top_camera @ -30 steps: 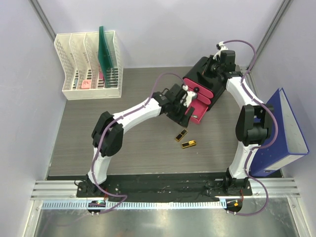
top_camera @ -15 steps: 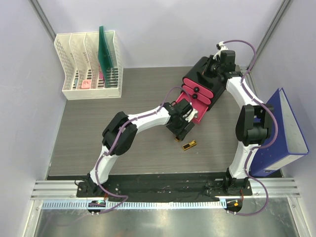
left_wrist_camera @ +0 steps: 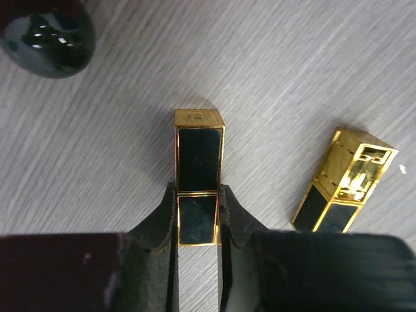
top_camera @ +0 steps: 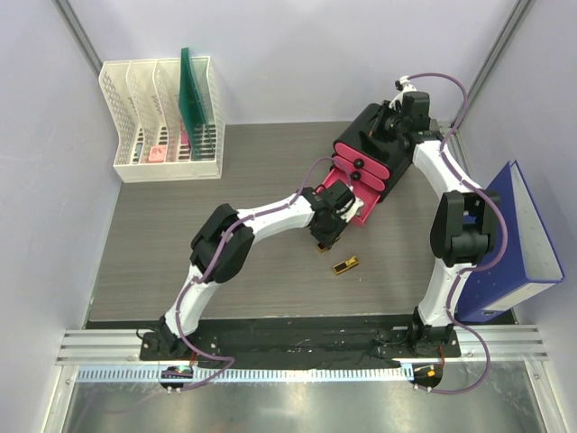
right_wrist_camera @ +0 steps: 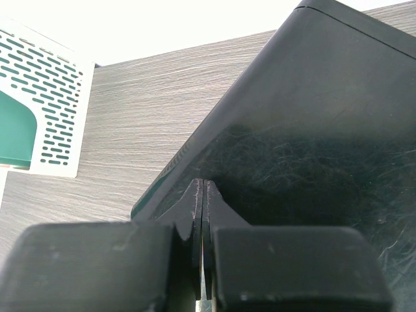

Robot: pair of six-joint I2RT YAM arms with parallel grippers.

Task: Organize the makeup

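Two gold-black sticks lie on the grey table in front of the black box with pink drawer fronts (top_camera: 361,168). My left gripper (top_camera: 326,240) is down at the table, its fingers pressed on both sides of one stick (left_wrist_camera: 198,156), which lies flat and points away from the wrist. The gripper (left_wrist_camera: 198,209) holds its near end. The other stick (left_wrist_camera: 344,179) lies loose to its right, and also shows in the top view (top_camera: 345,265). My right gripper (right_wrist_camera: 203,188) is shut and empty, resting on the box's black top (right_wrist_camera: 312,130). No other makeup is in view.
The box's bottom pink drawer (top_camera: 359,207) stands pulled out beside my left gripper. A glossy black round knob-like thing (left_wrist_camera: 49,32) is just beyond the held stick. A white file rack (top_camera: 162,108) holds a green board (top_camera: 194,90) and a pink block (top_camera: 155,155). A blue binder (top_camera: 518,234) leans at right.
My left gripper moved from the open pink drawer down and toward the near side onto the nearer gold-black stick and closed around it. The right arm has not moved.
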